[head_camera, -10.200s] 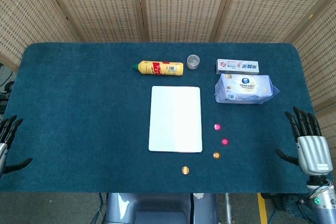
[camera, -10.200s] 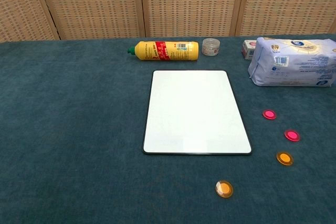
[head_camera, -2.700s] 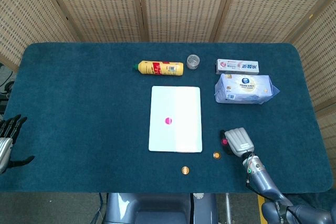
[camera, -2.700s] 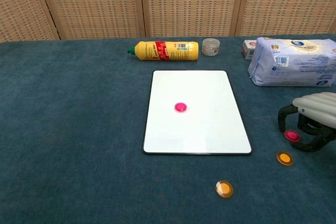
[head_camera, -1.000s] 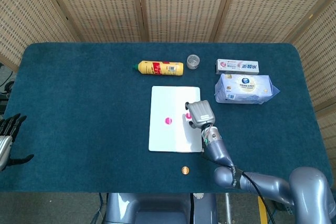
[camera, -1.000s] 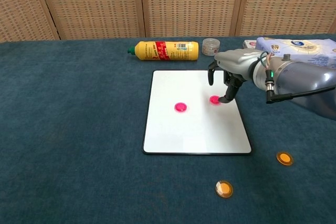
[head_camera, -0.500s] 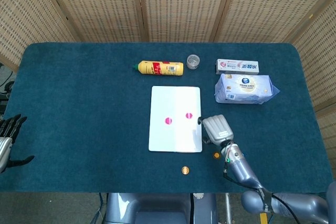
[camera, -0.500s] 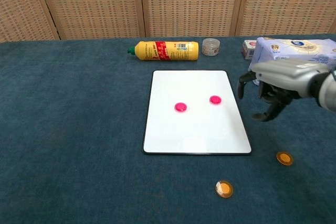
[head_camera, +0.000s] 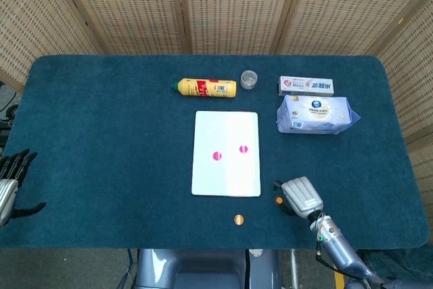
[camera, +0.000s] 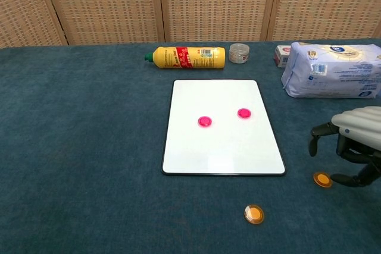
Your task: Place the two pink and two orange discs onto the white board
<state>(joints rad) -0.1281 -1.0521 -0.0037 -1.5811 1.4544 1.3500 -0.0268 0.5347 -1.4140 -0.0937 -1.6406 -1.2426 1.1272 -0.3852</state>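
Right hand (camera: 351, 147) hovers with fingers spread, holding nothing, over an orange disc (camera: 322, 179) right of the white board (head_camera: 226, 153); only the head view shows the open left hand (head_camera: 9, 184)

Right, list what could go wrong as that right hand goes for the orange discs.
The right hand is over the orange disc with fingers spread; the disc is flat on the cloth, so fingertips may slip or push it aside. The second orange disc lies near the table's front edge and a nudge could knock it off.
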